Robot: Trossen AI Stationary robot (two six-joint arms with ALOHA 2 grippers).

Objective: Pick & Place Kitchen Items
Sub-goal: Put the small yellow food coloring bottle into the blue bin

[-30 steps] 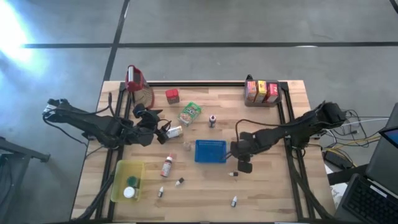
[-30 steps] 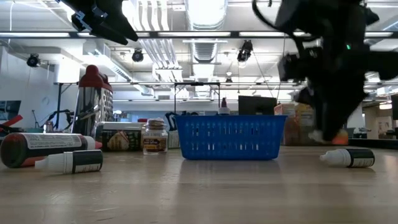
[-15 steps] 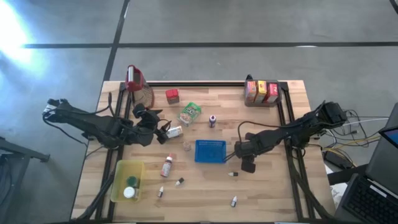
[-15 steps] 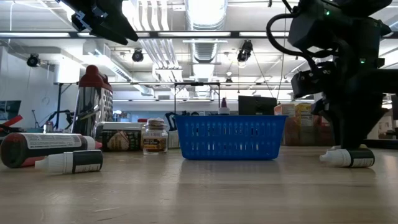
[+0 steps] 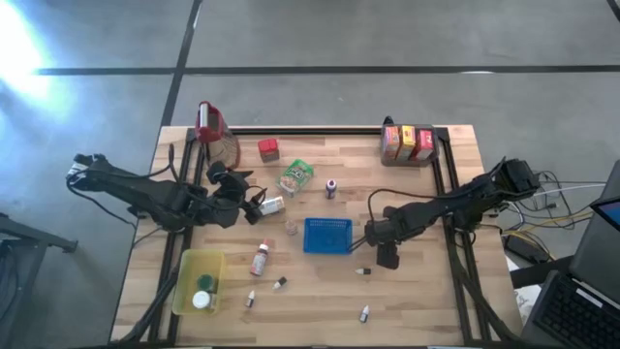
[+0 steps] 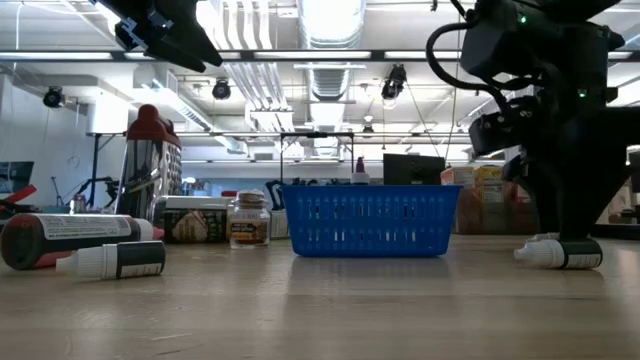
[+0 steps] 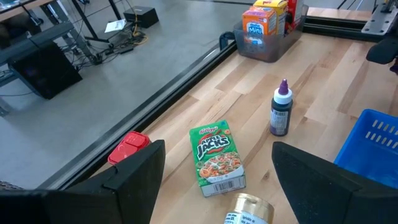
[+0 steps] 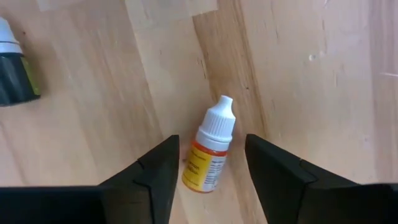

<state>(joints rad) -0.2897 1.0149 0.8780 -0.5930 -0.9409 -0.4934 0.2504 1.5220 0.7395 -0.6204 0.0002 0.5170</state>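
On the near side of the blue basket (image 5: 328, 235), small white-capped dropper bottles lie scattered on the table (image 5: 417, 291): one by the near edge (image 5: 365, 313), one just in front of the basket's right corner (image 5: 363, 271), two more to the left (image 5: 279, 284).

Left of them a yellow tray (image 5: 186, 281) holds a round white lid (image 5: 200, 301). A larger red bottle (image 5: 260, 259) lies between that tray and the basket.

Just right of the basket, the right claw (image 5: 386, 258) is down at the table with its fingers (image 8: 155, 171) apart, straddling an orange-labelled dropper bottle (image 8: 210, 147) that lies flat on the wood, touched by neither finger.

Left of the basket, the left claw (image 5: 254, 206) hovers open and empty above a small gold-lidded jar (image 7: 249, 210).

Beyond the basket lie a green cereal box (image 5: 296, 176), a purple-capped bottle (image 5: 331, 186) standing upright, and a red carton (image 5: 268, 149).

At the far edge, cartons sit in a dark tray (image 5: 408, 142) to the right, and a metal box grater with a red top (image 5: 215, 134) to the left.
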